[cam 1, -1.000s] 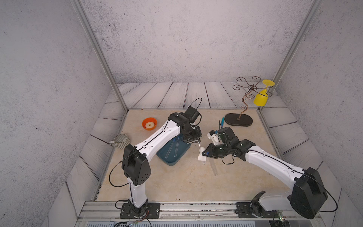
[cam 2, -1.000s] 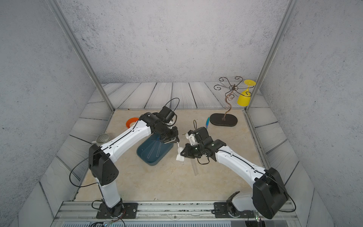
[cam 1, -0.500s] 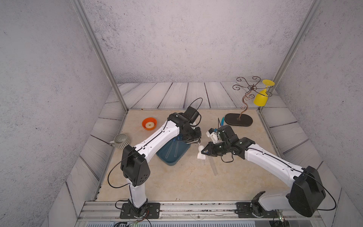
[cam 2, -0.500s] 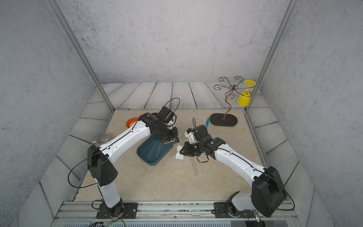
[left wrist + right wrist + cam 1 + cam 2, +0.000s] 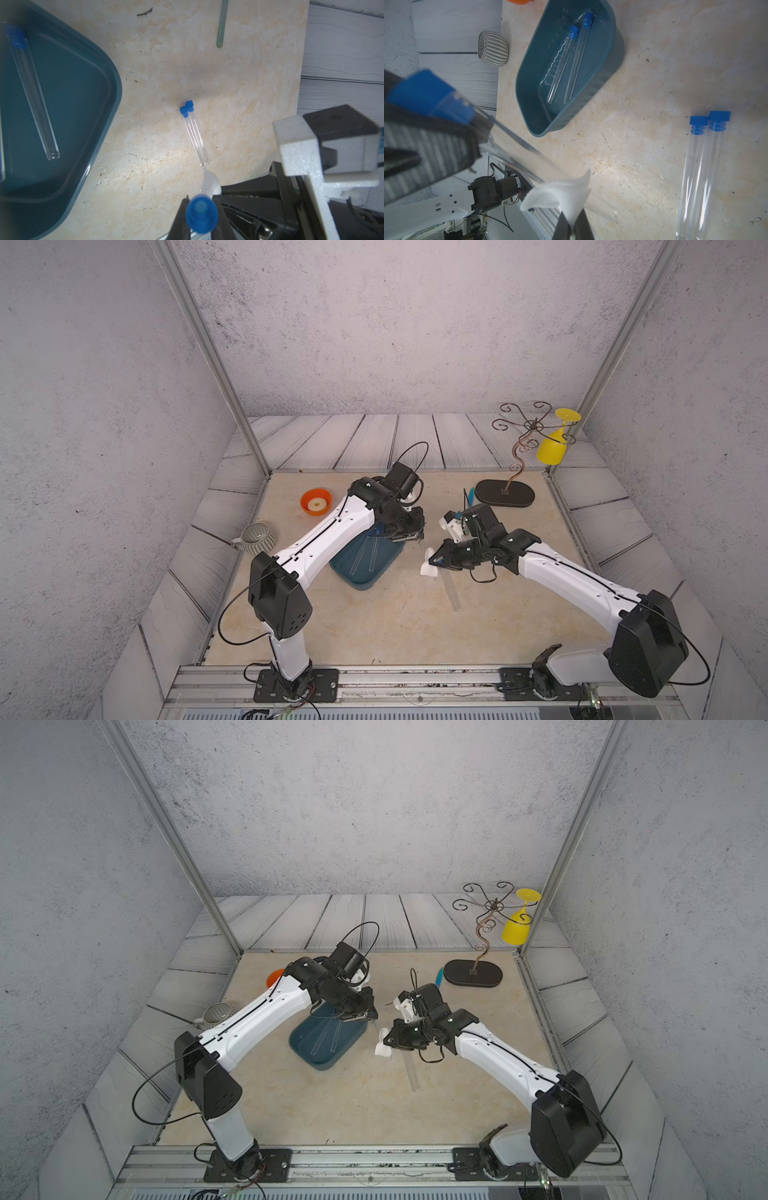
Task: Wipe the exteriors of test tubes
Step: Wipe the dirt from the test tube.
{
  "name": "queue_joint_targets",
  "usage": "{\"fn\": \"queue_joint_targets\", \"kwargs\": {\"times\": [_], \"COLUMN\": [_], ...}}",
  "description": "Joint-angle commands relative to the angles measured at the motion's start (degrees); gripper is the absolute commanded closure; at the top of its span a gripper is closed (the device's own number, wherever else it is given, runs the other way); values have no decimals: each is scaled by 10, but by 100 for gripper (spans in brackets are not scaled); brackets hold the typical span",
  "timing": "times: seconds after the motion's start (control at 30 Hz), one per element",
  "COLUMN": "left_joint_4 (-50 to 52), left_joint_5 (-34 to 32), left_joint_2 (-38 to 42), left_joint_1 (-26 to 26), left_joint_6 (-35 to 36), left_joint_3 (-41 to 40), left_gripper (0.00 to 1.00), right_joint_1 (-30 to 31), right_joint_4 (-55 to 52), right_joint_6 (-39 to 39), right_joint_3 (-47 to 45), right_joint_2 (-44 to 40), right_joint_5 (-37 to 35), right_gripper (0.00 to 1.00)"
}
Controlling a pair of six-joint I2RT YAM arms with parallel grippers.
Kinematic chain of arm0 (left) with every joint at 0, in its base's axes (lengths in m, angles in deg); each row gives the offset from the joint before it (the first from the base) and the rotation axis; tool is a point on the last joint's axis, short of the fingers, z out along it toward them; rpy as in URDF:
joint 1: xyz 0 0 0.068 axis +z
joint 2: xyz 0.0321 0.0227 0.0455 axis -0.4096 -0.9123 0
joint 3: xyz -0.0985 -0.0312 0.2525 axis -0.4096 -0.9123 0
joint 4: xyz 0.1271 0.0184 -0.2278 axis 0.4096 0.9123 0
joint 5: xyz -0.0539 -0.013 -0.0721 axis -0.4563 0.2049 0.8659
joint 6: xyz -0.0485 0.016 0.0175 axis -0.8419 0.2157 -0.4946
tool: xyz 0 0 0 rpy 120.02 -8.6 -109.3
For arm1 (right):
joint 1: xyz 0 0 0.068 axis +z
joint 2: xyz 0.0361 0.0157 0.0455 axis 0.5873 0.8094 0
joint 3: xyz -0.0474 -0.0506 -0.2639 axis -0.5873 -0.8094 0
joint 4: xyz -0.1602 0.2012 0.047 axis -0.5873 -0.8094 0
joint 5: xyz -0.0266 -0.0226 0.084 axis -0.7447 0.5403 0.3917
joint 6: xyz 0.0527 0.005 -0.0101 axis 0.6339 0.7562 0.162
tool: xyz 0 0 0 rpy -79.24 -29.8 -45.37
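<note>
In both top views the left fingers (image 5: 415,536) and the right fingers (image 5: 437,562) meet above the bench (image 5: 374,626), just beside the blue tray (image 5: 388,564). The right fingers pinch a white cloth (image 5: 428,570). The bench is pale and blotchy, with grey boards round it and rough grey walls. An orange bowl (image 5: 307,499) and a wire stand (image 5: 505,493) sit near its edges.

In the left wrist view the left fingers are pressed tight on the blue cap end of the held tube (image 5: 200,216). The two loose tubes (image 5: 195,136) lie side by side, touching, on the bench. It is scratched, with little bits of dirt.

In the right wrist view the held tube slants down to the cloth, which rests against it near its round end. The two tray tubes (image 5: 576,61) lie in the tray. I think this is the wiping step. To do it well, the cloth should hug the tube and slide all along it, while the left fingers grip firmly but gently, as thin slippery tubes may slide out or crack.
</note>
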Motion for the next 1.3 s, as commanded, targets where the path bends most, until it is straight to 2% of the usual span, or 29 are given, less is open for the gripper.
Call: {"fn": "queue_joint_targets", "kwargs": {"times": [0.0,0.3,0.43,0.73,0.97,1.27], "left_joint_4": [1,3,-1,-2,-5,0], "left_joint_5": [19,9,19,41,51,30], "left_joint_2": [20,15,15,23,13,-26], "left_joint_1": [-1,8,9,9,9,9], "left_joint_6": [18,35,41,57,53,60], "left_joint_3": [-7,-10,-4,3,15,42], "left_gripper": [83,84,84,84,84,84], "right_joint_1": [-3,-7,-22,-92,-82,-63], "right_joint_4": [-1,-58,-106,-126,-103,-107], "right_joint_6": [8,1,-26,-89,-87,-65], "right_joint_3": [-3,18,28,37,63,34], "right_joint_2": [-23,-67,-78,-14,52,-5], "right_joint_5": [4,3,-8,10,41,57], "right_gripper": [92,92,92,92,93,93]}}
